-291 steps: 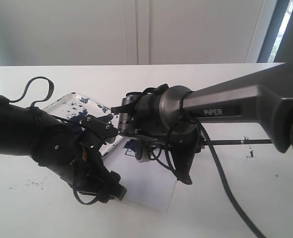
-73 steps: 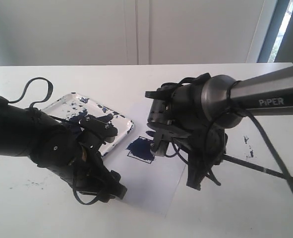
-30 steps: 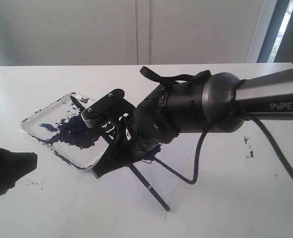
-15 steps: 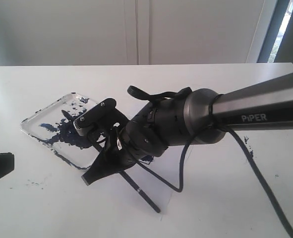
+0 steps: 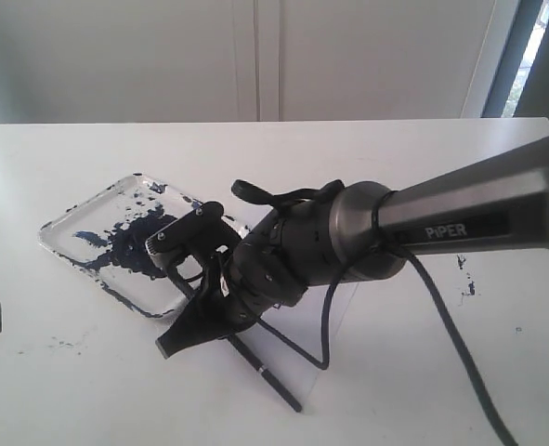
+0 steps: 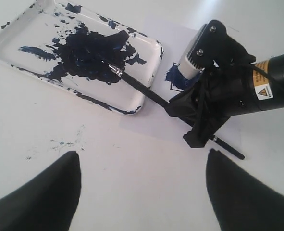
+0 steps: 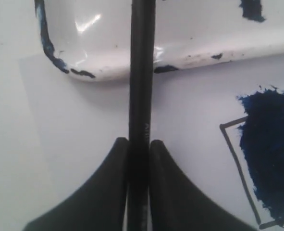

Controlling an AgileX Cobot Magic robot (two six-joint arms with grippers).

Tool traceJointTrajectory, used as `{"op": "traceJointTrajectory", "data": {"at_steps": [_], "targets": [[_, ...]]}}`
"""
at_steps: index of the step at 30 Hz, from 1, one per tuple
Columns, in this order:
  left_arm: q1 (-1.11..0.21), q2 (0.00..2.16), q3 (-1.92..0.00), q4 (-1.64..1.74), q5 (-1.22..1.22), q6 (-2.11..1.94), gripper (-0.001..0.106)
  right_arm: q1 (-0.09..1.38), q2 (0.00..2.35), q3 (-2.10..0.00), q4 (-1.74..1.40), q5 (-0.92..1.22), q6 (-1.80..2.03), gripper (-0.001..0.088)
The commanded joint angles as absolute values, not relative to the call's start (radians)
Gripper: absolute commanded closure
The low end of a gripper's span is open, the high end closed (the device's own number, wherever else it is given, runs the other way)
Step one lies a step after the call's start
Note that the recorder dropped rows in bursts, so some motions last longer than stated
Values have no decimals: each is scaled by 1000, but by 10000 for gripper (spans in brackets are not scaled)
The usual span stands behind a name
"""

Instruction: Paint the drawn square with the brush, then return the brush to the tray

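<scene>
The brush (image 6: pixel 137 85) slants over the tray's rim. Its dark tip lies in the paint pool and its tail (image 5: pixel 276 383) sticks out over the paper. My right gripper (image 7: pixel 139 144) is shut on the shaft just outside the tray (image 6: pixel 149 98) and hangs low over the sheet (image 5: pixel 176 342). The tray (image 5: pixel 65 223), white and splattered navy, sits at the left. The drawn square (image 7: pixel 269 144) is smeared dark blue beside the gripper, and a blue patch (image 6: pixel 173 77) of it shows by the tray's corner. My left gripper (image 6: pixel 142 154) stands open over bare table, apart from everything.
The white paper sheet (image 6: pixel 149 120) lies against the tray's near corner. Small paint specks (image 6: pixel 65 143) dot the table in front of the tray, and more specks (image 5: pixel 466 279) lie at the right. A white wall stands behind the table.
My right gripper has sunk and shifted well left toward the tray with the brush, bringing the shaft lower over the tray's rim. The left arm has pulled back almost out of the exterior view.
</scene>
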State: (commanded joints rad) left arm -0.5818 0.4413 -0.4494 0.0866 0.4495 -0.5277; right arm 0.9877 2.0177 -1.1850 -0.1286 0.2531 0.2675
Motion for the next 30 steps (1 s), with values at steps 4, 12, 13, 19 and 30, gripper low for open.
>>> {"op": "traceJointTrajectory", "data": {"at_steps": [4,12,13,19,30], "targets": [[-582,439,-449,87,464,-528,304,988,2020,-1185,-129,235,272,609],[-582,437,-449,87,464,-528,304,988,1998,-1185,-129,222,267,412],[-582,437,-449,87,464,-528,304,988,1985,-1185,-129,222,267,408],[-582,430,-449,90,459,-528,304,988,1872,-1185,-131,236,267,406],[-582,340,-449,121,478,-528,304,1002,1601,-1185,-129,480,212,683]]}}
